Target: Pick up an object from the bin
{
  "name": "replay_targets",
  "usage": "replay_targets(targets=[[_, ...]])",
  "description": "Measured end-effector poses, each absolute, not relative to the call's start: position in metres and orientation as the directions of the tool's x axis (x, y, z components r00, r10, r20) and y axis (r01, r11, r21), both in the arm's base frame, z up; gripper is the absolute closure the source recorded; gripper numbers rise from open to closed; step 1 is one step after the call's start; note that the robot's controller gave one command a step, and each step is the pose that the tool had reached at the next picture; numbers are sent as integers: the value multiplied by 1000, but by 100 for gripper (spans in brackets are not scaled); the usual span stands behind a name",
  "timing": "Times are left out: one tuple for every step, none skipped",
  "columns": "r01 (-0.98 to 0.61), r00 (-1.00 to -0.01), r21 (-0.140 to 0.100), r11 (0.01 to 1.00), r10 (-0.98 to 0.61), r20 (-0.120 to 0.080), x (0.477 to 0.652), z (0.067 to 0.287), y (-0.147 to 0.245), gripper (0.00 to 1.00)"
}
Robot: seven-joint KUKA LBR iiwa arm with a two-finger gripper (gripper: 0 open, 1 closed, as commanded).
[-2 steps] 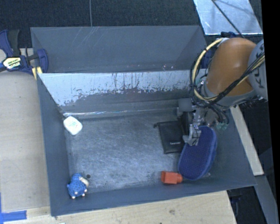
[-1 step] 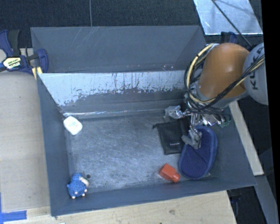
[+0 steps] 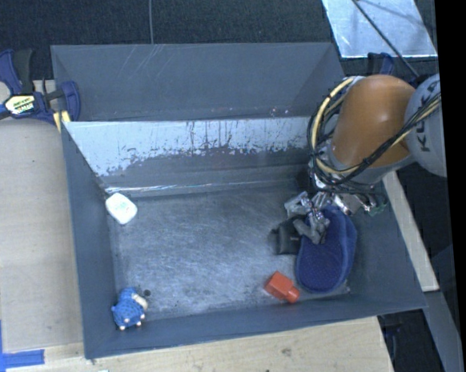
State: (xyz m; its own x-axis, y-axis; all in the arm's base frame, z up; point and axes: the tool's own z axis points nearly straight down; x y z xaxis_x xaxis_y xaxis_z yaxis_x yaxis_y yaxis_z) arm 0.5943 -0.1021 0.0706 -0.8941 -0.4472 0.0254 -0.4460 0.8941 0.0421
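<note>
Grey bin (image 3: 206, 247), right side: the gripper (image 3: 312, 217) hangs over the top end of a blue soft pouch (image 3: 329, 262), with an orange block (image 3: 281, 287) just beside the pouch. Whether the gripper is open or closed, I cannot tell.

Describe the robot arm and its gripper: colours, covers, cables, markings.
The arm is pale grey, with part of some dark lettering on it. A rounded orange cover caps the wrist, looped by black and yellow cables. The gripper below is a small, grey metal assembly.
</note>
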Motion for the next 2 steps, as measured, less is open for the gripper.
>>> replay_targets(targets=[[-362,-932,-7,932,-362,-12,589,285,-97,100],[-566,-824,-1,824,-566,-2,565,293,-92,100]])
